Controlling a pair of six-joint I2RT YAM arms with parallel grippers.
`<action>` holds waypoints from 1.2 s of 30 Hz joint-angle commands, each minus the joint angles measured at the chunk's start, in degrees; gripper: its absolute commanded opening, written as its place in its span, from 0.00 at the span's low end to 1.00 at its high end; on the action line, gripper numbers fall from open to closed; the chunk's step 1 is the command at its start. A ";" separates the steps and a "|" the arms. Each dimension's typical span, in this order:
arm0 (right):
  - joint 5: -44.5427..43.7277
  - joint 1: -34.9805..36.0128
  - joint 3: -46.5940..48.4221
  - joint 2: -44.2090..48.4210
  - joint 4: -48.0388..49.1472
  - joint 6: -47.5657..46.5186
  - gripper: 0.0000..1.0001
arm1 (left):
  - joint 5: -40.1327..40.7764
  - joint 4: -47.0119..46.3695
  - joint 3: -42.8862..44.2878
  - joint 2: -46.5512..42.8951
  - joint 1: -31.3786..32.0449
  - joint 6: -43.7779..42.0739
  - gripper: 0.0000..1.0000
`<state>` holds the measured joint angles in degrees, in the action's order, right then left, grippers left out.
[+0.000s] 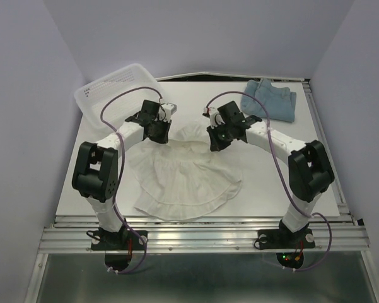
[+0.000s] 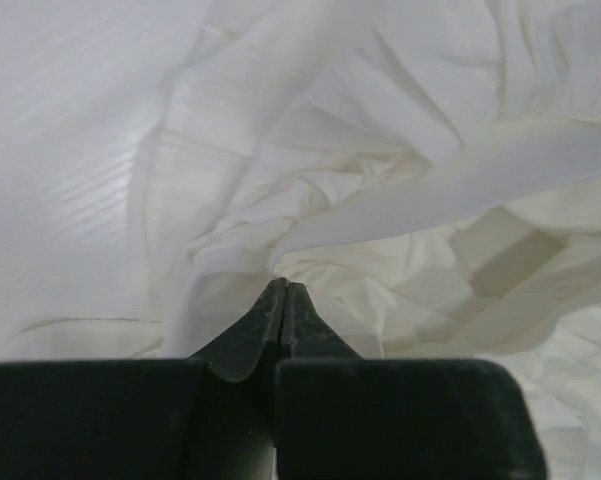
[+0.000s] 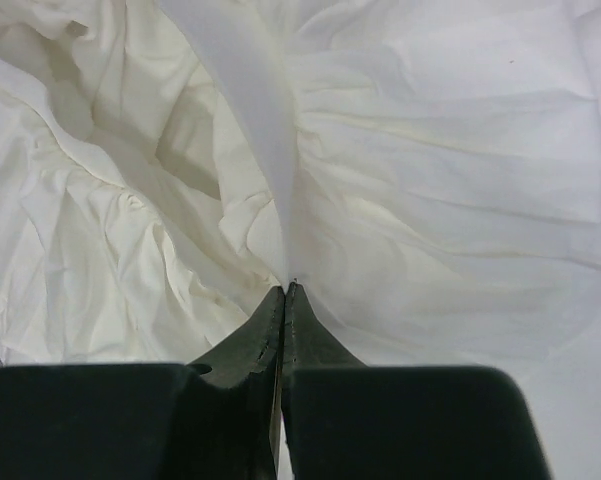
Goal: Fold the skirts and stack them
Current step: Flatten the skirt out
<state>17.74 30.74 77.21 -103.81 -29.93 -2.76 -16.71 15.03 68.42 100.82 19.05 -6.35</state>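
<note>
White desk (image 1: pixel 252 202): left tool (image 2: pixel 285 287) and right tool (image 3: pixel 286 289) each pinch white skirt (image 1: pixel 183 180) at its 12 o'clock edge. First fold, probably; next, carry the edge toward 6.

White skirt (image 1: pixel 183 180) central, blue skirt (image 1: pixel 269 99) far-right

The white table (image 1: pixel 258 205) carries a white skirt (image 1: pixel 183 183) (spread centrally), a blue-grey skirt (image 1: pixel 269 99) and a mesh basket (image 1: pixel 116 85).

white skirt (image 1: pixel 183 180): thin matt cloth, creased | blue-grey skirt (image 1: pixel 271 100): soft matt cloth | basket (image 1: pixel 107 91): white plastic mesh | table (image 1: pixel 265 205): smooth matt white
</note>
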 commanded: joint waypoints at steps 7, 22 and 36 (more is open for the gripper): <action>-2.53 -1.83 1.98 6.95 -0.92 -0.92 0.01 | 7.22 0.62 7.69 -6.68 -0.94 -6.47 0.00; -1.48 -1.83 0.75 7.31 -2.76 -2.07 0.01 | 4.14 3.96 1.90 -10.02 3.01 -3.23 0.50; -0.86 -1.83 0.40 7.13 -3.64 -2.77 0.01 | 12.74 3.86 6.00 -0.63 5.21 -2.44 0.48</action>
<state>16.29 29.28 77.32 -99.35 -33.06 -4.49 -7.66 18.87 70.37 97.67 24.34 -9.52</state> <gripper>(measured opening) 0.016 0.494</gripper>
